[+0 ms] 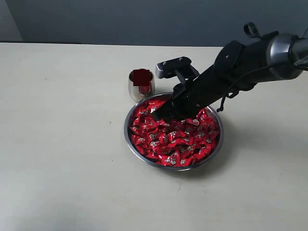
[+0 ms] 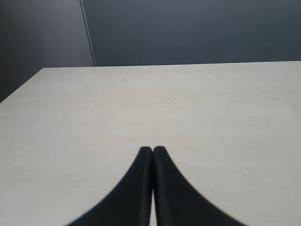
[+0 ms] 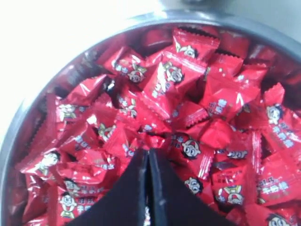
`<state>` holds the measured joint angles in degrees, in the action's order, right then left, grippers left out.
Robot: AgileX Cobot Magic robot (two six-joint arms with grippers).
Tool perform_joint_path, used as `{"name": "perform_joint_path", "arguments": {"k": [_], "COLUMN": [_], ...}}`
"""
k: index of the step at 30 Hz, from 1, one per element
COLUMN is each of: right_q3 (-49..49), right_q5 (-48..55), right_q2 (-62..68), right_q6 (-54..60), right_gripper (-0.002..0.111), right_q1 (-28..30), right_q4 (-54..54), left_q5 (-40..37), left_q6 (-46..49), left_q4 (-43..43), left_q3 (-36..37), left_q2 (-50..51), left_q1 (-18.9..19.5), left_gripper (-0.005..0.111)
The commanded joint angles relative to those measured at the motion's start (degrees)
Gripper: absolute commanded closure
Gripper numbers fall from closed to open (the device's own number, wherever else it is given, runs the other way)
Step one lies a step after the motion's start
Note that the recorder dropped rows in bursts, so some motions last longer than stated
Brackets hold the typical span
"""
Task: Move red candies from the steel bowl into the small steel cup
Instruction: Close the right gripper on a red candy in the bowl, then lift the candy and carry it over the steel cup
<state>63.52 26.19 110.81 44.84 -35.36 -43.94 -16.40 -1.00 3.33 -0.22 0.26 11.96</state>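
The right pincer (image 3: pixel 147 153) is dipped into the red candies (image 1: pixel 180 142) heaped in the steel bowl (image 1: pixel 126 131), its jaws pressed together. I cannot tell whether a wrapper is pinched. The small steel cup (image 1: pixel 136 89) stands just beside the bowl's rim on the pale counter (image 1: pixel 62 125), with something red inside. The left pincer (image 2: pixel 153 153) is closed above the counter.

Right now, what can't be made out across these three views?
Right wrist view: whether the shut right gripper pinches one of the shiny red wrapped candies; its tips sit among wrappers.
Exterior view: contents of the small round steel cup; a dark red blur covers its mouth.
Exterior view: left gripper out of frame; only its wrist view shows it, shut over the pale table.
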Motion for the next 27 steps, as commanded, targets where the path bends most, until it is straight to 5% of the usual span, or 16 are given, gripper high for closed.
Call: {"name": "perform_joint_path", "arguments": {"k": [1, 10, 27], "right_q3": [2.00, 7.82, 38.11], "right_q5": [0.48, 0.58, 9.41], "right_q2": [-2.95, -4.38, 11.76], "right_q6": [-1.99, -14.66, -15.06], "right_gripper": [0.109, 0.109, 0.109], "right_q1": [-0.06, 0.05, 0.05], "right_q4": [1.35, 15.28, 11.48], "left_q5": [0.10, 0.10, 0.10], "left_q6": [-0.15, -0.15, -0.15], "left_q4": [0.33, 0.33, 0.33], "left_q3": [0.22, 0.22, 0.22], "left_q2": [-0.26, -0.26, -0.26], "left_q1": [-0.31, -0.31, -0.31], "left_gripper": [0.106, 0.106, 0.106]}}
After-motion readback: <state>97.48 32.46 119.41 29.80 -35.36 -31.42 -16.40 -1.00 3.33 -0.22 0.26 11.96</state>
